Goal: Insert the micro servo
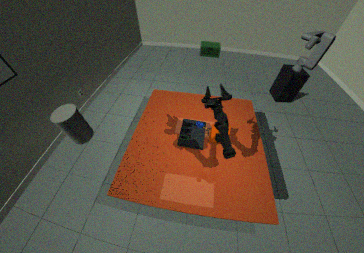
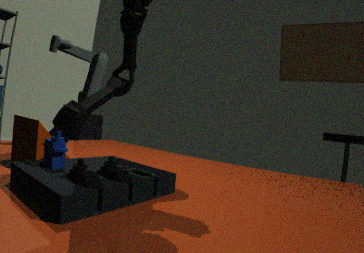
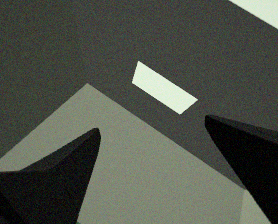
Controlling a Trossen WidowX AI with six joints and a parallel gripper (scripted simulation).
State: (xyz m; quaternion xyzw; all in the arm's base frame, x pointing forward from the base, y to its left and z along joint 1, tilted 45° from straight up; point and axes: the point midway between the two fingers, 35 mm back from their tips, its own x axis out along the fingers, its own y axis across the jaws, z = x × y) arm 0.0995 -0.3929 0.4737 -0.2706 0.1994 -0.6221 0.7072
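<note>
The open, empty gripper (image 1: 216,92) (image 3: 151,126) points away from the dark deck (image 1: 187,139) (image 2: 36,188). In the exterior view's lower left, the blue micro servo (image 1: 200,124) (image 2: 57,152) stands on the deck, beside an orange block (image 2: 25,138); its seating is unclear.

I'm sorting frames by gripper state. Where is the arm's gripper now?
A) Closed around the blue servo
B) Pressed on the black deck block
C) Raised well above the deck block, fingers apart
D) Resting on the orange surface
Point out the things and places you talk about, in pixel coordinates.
C: the gripper (image 1: 218,92) (image 3: 151,126) stands spread with nothing between its fingers, high above the black deck block (image 1: 192,134) (image 2: 42,186).
</note>
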